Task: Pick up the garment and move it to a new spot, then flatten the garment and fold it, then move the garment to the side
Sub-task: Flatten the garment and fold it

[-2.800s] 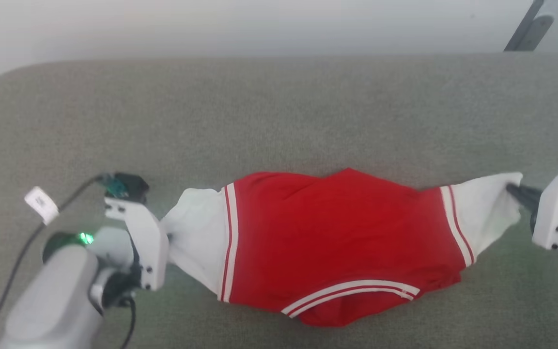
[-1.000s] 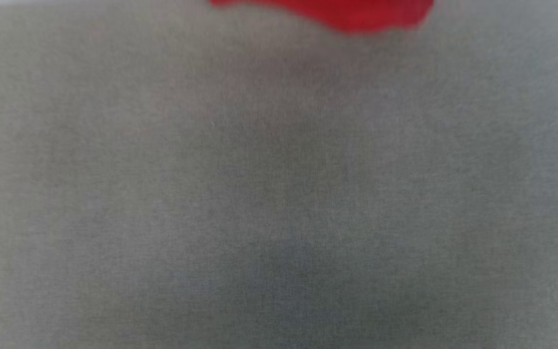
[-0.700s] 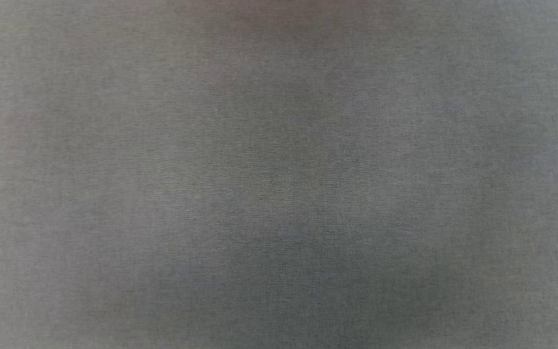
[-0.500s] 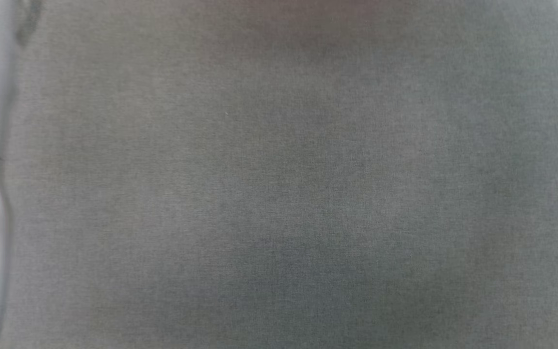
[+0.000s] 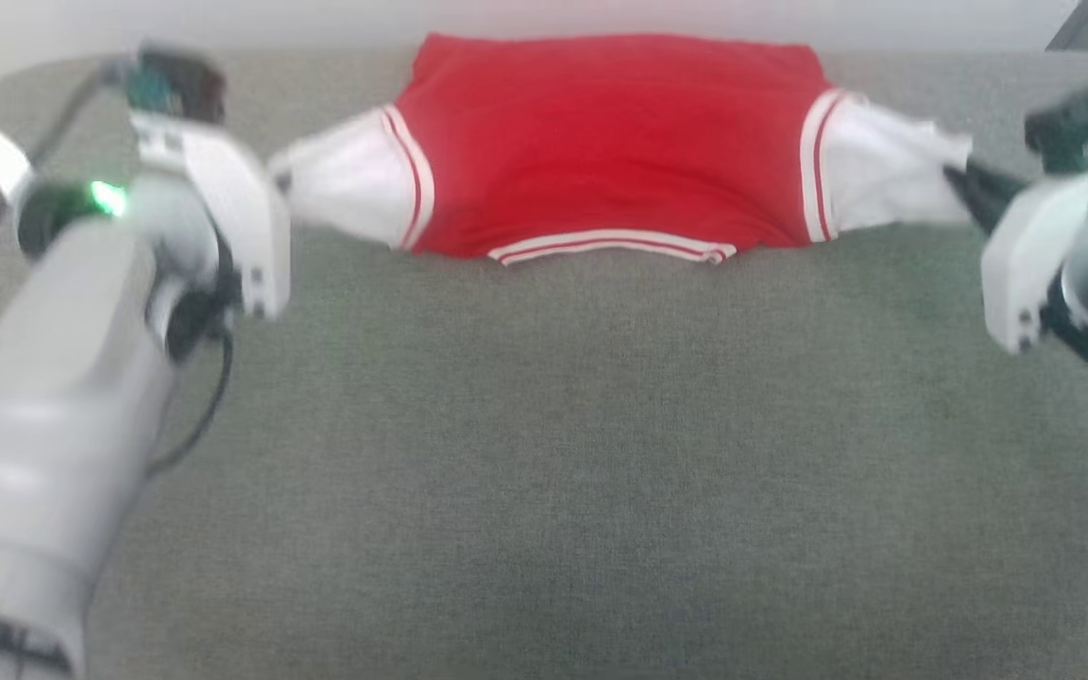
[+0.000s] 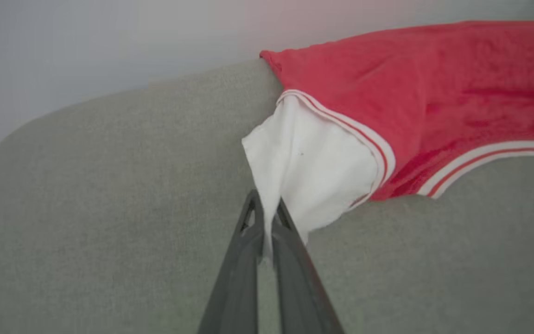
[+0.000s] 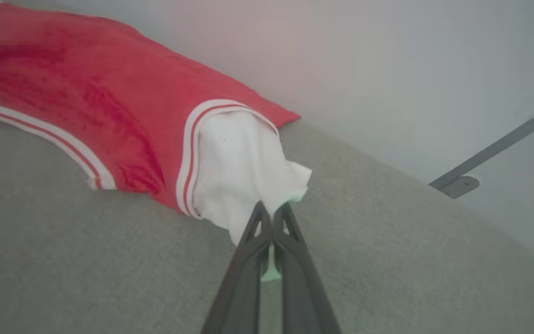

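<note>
The garment is red with white sleeves and striped trim. It hangs plain side up, stretched sideways between my grippers near the far edge of the grey surface. My left gripper is shut on the tip of its left white sleeve. In the left wrist view that gripper pinches the sleeve between its dark fingers. My right gripper is shut on the right sleeve. The right wrist view shows the gripper with the sleeve's cloth caught at its tips.
The grey cloth-covered surface has a rounded far left corner and ends at a pale wall. A metal bracket hangs on that wall at the far right. A black cable loops beside my left forearm.
The head camera swung down over the grey cloth and back up. Since the earliest frame the garment has gone from mid-surface to the far edge, both grippers still shut on its sleeves.
</note>
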